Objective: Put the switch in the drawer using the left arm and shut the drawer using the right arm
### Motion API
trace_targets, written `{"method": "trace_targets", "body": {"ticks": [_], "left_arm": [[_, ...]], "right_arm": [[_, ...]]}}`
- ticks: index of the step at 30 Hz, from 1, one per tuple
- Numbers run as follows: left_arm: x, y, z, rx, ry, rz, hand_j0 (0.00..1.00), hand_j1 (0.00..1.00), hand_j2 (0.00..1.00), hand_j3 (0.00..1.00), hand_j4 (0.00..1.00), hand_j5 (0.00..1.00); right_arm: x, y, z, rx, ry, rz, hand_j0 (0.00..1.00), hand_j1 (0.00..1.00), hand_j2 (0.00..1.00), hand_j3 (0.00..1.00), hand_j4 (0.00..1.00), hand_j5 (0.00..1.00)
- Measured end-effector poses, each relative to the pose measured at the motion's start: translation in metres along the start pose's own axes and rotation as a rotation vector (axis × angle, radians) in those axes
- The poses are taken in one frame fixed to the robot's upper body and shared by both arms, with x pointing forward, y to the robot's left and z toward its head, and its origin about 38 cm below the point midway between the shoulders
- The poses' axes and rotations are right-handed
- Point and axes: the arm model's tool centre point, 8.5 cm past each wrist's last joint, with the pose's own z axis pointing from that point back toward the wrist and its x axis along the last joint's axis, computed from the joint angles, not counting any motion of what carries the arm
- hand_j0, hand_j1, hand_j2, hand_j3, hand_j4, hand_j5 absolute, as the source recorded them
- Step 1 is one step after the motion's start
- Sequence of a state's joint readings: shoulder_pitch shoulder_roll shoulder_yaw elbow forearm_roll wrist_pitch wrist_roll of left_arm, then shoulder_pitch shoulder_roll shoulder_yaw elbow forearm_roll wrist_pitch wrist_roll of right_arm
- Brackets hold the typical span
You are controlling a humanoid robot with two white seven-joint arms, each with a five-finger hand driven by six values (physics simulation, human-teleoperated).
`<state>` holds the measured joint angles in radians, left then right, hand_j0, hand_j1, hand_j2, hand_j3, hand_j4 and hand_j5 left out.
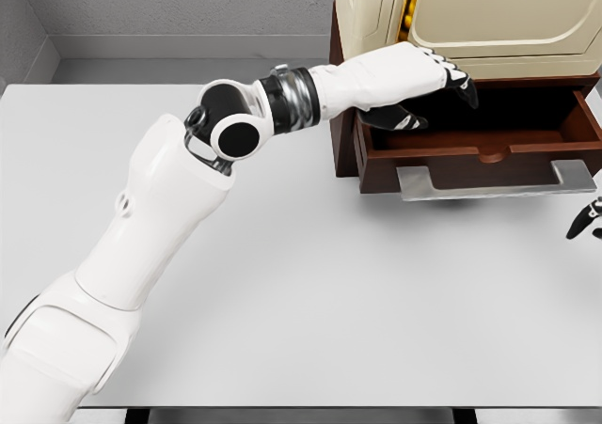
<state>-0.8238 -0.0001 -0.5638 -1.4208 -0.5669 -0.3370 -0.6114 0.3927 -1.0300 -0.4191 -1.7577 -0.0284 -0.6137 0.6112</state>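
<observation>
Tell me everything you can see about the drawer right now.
The drawer is dark reddish-brown, wood-like, pulled open toward the robot from a cabinet at the table's far right. A flat grey metal handle runs along its front. The left hand reaches over its left end; what lies inside is hidden. The right hand shows at the right edge, apart from it.

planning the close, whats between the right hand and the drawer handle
Nothing: in the head view only bare table separates the right hand, at the right edge, from the drawer handle.
</observation>
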Motion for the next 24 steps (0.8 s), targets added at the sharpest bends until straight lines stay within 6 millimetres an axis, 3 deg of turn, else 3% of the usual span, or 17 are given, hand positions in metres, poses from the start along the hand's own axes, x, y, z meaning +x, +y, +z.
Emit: {"method": "trace_targets", "body": {"ticks": [4,7,8,11,14,17,19,21,24], "left_arm": [[0.025,-0.001,0.006,0.037,-0.097,-0.042,0.97,0.97,0.97,0.97,0.97,0.97],[0.058,0.016,0.021,0.130,-0.274,-0.105,0.98,0.98,0.98,0.98,0.98,0.98],[0.059,0.018,0.033,0.164,-0.302,-0.096,0.98,0.98,0.98,0.98,0.98,0.98],[0.040,0.026,0.088,0.248,-0.302,-0.053,0.98,0.98,0.98,0.98,0.98,0.98],[0.003,0.011,0.162,0.315,-0.190,0.046,0.99,0.99,0.99,0.99,0.99,0.99],[-0.025,-0.022,0.242,0.371,-0.010,0.150,1.00,1.00,1.00,1.00,1.00,1.00],[-0.035,-0.056,0.293,0.391,0.122,0.238,1.00,1.00,1.00,1.00,1.00,1.00],[-0.050,-0.079,0.329,0.396,0.233,0.302,1.00,1.00,1.00,1.00,1.00,1.00],[-0.074,-0.117,0.366,0.388,0.372,0.414,1.00,1.00,1.00,1.00,1.00,1.00]], "right_arm": [[0.002,-0.011,-0.007,-0.023,-0.019,0.022,0.49,0.49,0.49,0.49,0.49,0.49],[0.003,-0.006,-0.014,-0.011,-0.036,0.011,0.49,0.49,0.49,0.49,0.49,0.49],[0.004,-0.004,-0.015,-0.005,-0.039,0.008,0.49,0.49,0.49,0.49,0.49,0.49],[0.004,-0.006,-0.017,0.009,-0.044,0.017,0.49,0.49,0.49,0.49,0.49,0.49],[0.005,-0.008,-0.018,0.015,-0.047,0.024,0.49,0.49,0.49,0.49,0.49,0.49],[0.005,-0.010,-0.019,0.015,-0.050,0.031,0.49,0.49,0.49,0.49,0.49,0.49],[0.006,-0.015,-0.023,0.008,-0.058,0.043,0.49,0.49,0.49,0.49,0.49,0.49],[0.007,-0.014,-0.025,0.011,-0.064,0.040,0.49,0.49,0.49,0.49,0.49,0.49],[0.006,-0.014,-0.026,0.011,-0.066,0.039,0.49,0.49,0.49,0.49,0.49,0.49]]}}
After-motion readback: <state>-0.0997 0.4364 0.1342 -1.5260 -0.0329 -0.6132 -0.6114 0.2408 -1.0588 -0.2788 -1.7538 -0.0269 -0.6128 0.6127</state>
